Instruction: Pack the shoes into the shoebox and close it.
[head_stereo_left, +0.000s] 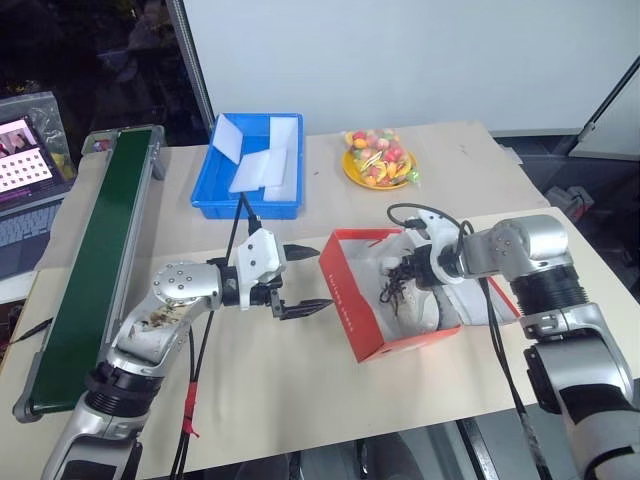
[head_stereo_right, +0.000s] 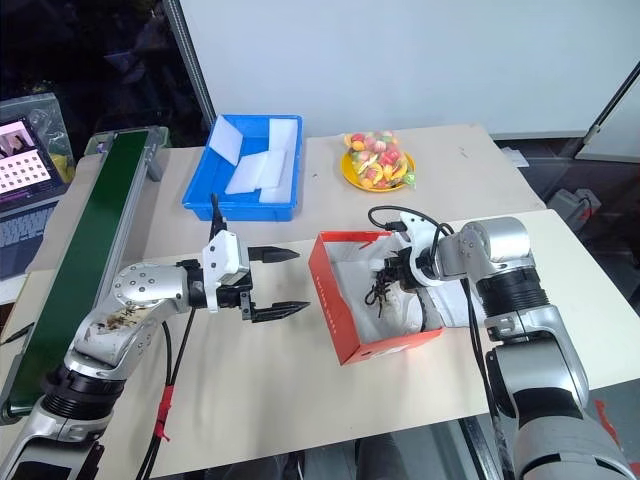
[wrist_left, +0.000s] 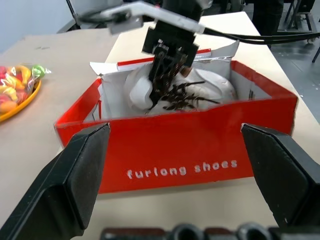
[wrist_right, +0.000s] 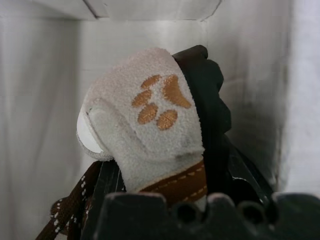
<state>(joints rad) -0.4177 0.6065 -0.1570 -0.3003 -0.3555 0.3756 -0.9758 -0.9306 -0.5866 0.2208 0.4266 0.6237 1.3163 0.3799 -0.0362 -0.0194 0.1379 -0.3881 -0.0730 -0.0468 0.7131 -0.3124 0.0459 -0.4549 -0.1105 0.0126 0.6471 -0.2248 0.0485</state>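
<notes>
Beige worktop (head_stereo_left: 300, 380) is seen carrying the shoebox (head_stereo_left: 352, 310) near its right edge, lid folded open. Within the box a shoe (wrist_left: 200, 92) is lying with dark laces loose. The right claw (head_stereo_left: 412, 272) is angled down into the box from the right, its fingers opening to let go of the shoe's tongue. The left claw (head_stereo_left: 300, 280) is held level beside the box's left wall, aimed at it, fingers spread wide and empty.

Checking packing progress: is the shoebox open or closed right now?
Open. The shoebox shows its white inside, with a shoe visible in it.
</notes>
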